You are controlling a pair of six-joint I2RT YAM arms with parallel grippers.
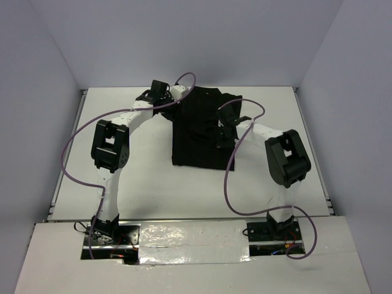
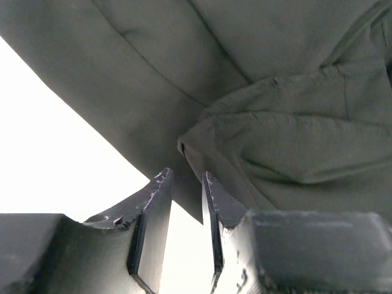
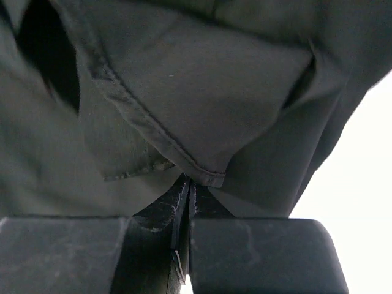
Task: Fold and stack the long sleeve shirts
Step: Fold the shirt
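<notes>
A black long sleeve shirt (image 1: 196,138) lies bunched and partly folded in the middle of the white table (image 1: 122,184). My left gripper (image 1: 182,93) is at the shirt's far left corner. In the left wrist view it (image 2: 186,174) is open, and a thin corner of the shirt (image 2: 294,141) hangs loose in the gap between the tips. My right gripper (image 1: 220,131) is on the shirt's right side. Seen from the right wrist, it (image 3: 188,180) is shut, with a stitched hem fold of the shirt (image 3: 202,92) pinched at the tips.
Purple cables (image 1: 229,177) loop from both arms over the table. Grey walls close in the back and both sides. A foil-taped board (image 1: 190,236) with the arm bases runs along the near edge. Bare table shows left of the shirt and in front of it.
</notes>
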